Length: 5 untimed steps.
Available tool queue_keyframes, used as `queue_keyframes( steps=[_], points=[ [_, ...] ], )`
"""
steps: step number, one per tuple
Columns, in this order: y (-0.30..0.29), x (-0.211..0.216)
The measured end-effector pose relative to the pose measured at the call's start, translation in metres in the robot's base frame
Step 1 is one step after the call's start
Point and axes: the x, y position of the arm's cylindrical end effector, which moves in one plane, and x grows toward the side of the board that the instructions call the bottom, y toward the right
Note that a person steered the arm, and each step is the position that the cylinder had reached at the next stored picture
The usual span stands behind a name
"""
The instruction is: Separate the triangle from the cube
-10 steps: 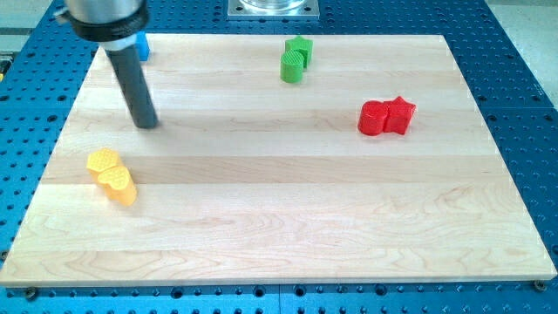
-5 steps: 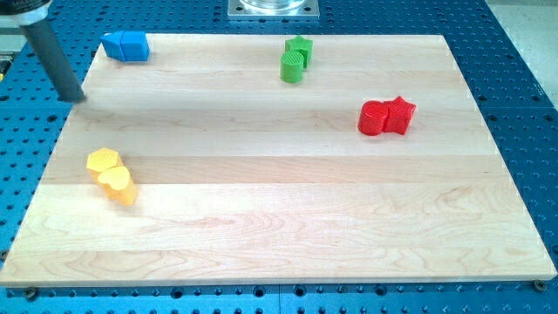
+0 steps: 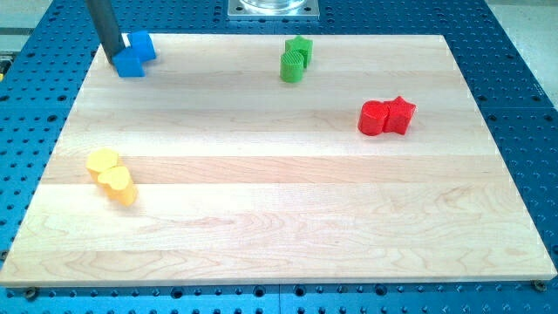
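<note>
Blue triangle (image 3: pixel 130 63) and blue cube (image 3: pixel 142 44): board's 10 o'clock corner, touching, cube at 1 o'clock of triangle. Separation not done; full split left. Tip (image 3: pixel 114 56) pressed at triangle's 10 o'clock side. No claw fitted; nothing grasped.

Blocks on wooden board (image 3: pixel 279 218): eight. Two blue (image 3: pixel 135 54), two green (image 3: pixel 296 59). Two red (image 3: pixel 387 116), two yellow (image 3: pixel 111 174).

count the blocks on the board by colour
blue blocks: 2
green blocks: 2
red blocks: 2
yellow blocks: 2
total: 8
</note>
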Motion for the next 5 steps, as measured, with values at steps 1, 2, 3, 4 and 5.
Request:
queue_keyframes(
  steps=[1,2,3,4,5],
  points=[
    [0.024,0.034],
    [0.06,0.053],
    [0.076,0.054],
    [0.064,0.031],
    [0.097,0.039]
  ],
)
